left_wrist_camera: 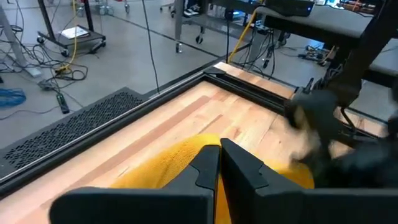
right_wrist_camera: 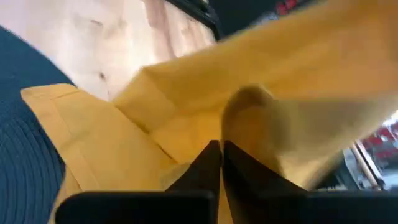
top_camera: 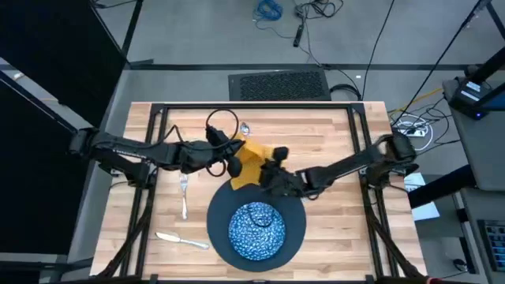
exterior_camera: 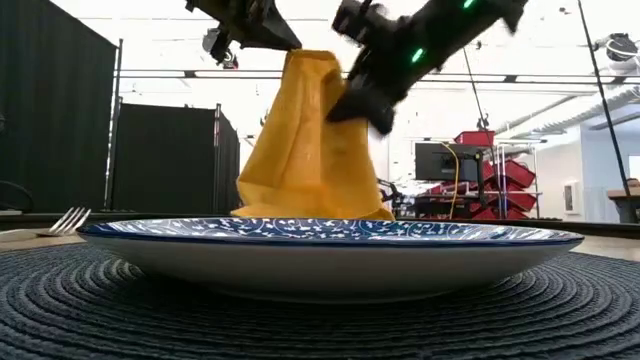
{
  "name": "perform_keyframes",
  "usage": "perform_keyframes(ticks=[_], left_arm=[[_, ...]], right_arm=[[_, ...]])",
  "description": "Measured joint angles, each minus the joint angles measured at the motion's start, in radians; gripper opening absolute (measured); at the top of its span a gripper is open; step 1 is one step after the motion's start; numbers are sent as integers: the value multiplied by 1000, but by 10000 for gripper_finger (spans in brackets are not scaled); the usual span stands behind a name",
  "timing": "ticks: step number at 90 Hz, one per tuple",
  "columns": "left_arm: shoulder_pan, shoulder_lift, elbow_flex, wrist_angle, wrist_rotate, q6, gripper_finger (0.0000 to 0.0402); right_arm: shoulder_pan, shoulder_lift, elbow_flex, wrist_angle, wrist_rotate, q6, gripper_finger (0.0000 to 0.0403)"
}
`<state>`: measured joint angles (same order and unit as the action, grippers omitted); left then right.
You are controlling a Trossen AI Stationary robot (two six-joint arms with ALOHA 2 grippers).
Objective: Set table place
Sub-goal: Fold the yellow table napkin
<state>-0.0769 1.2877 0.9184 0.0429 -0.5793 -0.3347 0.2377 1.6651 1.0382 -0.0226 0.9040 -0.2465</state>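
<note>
Both the left tool (top_camera: 223,147) and right tool (top_camera: 274,167) pinch the raised napkin (top_camera: 251,162), which could slip if they pull apart unevenly.

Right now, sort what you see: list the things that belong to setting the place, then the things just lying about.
For the job: napkin, held up by the left gripper and right gripper; plate; placemat; fork; knife; spoon; table.

Lying about: floor mat; blue cable; loose wires.
</note>
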Motion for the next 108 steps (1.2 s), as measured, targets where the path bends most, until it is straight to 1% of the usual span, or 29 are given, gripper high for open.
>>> perform_keyframes(ticks=[8, 14, 28, 42, 49, 66, 83, 94, 103, 108], left_arm=[[-12, 0, 0, 0, 20, 0, 0], [-20, 0, 0, 1, 25, 0, 0], [-43, 0, 0, 1, 27, -4, 0], [-58, 0, 0, 2, 27, -27, 0], [-58, 0, 0, 4, 27, -51, 0], [-57, 0, 0, 29, 27, -51, 0], [-56, 27, 0, 42, 27, -17, 4], [-56, 68, 0, 91, 32, 63, 32], [-56, 105, 0, 133, 78, 128, 70], [-56, 113, 0, 147, 82, 155, 92]], right_arm=[[13, -112, 0, -123, 51, 38, 0], [15, -193, 0, -187, 65, 47, 0], [15, -357, 0, -274, 58, 48, 0], [15, -459, 0, -312, 11, 68, 0], [20, -479, 0, -336, 7, 81, 0], [45, -487, 0, -393, 6, 129, 0], [52, -487, 0, -440, 6, 183, 0], [52, -487, 0, -446, 6, 183, 0], [52, -487, 0, -453, 6, 183, 0], [52, -487, 0, -466, 6, 183, 0]])
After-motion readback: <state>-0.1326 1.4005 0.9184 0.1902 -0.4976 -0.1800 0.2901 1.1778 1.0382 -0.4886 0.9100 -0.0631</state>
